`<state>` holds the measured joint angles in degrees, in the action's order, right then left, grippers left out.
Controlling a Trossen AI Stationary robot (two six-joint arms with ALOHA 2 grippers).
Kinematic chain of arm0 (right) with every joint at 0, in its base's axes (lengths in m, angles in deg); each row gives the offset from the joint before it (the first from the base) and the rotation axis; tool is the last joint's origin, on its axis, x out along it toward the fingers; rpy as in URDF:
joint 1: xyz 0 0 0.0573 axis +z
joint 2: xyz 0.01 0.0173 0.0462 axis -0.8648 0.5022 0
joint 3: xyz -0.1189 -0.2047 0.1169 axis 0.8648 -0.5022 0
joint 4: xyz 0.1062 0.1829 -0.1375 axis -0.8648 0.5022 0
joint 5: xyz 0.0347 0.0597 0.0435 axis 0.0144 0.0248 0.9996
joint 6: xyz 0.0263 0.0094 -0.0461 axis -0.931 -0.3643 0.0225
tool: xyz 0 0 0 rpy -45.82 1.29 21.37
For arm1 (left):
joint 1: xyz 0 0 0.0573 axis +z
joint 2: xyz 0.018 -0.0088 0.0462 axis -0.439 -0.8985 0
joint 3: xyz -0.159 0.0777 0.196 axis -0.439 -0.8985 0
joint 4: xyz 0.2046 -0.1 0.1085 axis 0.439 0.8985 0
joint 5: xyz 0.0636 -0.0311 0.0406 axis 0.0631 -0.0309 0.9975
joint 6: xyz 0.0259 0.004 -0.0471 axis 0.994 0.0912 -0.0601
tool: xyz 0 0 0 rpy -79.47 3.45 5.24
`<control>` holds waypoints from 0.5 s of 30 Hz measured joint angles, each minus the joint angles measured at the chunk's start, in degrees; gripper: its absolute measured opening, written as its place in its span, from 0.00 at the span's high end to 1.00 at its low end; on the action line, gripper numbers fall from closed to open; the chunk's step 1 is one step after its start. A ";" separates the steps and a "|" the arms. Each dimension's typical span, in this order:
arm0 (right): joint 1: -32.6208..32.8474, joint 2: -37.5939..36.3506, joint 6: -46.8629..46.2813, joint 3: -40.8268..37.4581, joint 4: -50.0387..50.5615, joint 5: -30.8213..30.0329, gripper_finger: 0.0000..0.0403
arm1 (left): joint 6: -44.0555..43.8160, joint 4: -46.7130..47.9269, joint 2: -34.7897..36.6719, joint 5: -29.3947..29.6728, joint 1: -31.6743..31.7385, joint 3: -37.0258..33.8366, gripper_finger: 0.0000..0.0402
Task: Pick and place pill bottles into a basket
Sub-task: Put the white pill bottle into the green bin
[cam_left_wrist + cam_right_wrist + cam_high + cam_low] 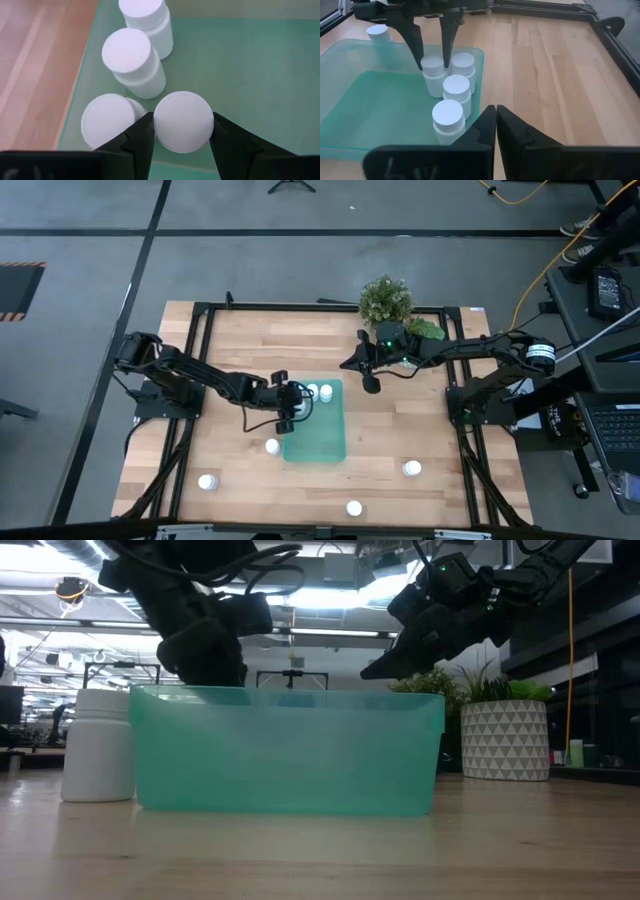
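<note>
Left gripper (182, 131): I'm loosening its fingers around a pill bottle (183, 121), inside the basket (260, 65), beside three others.
Right gripper (496, 112): fingers closed, empty, above the counter (400, 430).

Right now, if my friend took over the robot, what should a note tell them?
Left gripper: fingers around a pill bottle, inside the basket, beside three bottles already standing there.
Right gripper: shut, empty, waiting above the table near the basket's far corner.
Done: three bottles placed, a fourth arriving.
Left: let go of this one, then fetch the four bottles on the table: one by the basket and three toward the front edge.
</note>
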<state>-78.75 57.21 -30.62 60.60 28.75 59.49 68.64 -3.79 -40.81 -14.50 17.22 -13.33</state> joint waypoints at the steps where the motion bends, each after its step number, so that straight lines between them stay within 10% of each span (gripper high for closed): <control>1: 0.00 0.00 0.00 0.00 0.00 0.00 0.96 | 0.02 0.16 0.09 0.12 0.02 -0.02 0.60; 15: 0.00 0.00 0.00 0.00 -0.02 0.00 0.96 | -1.51 1.18 0.40 0.32 0.02 -0.02 0.58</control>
<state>-78.75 57.21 -30.62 60.60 28.73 59.49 67.13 -2.62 -40.41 -14.18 17.24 -13.35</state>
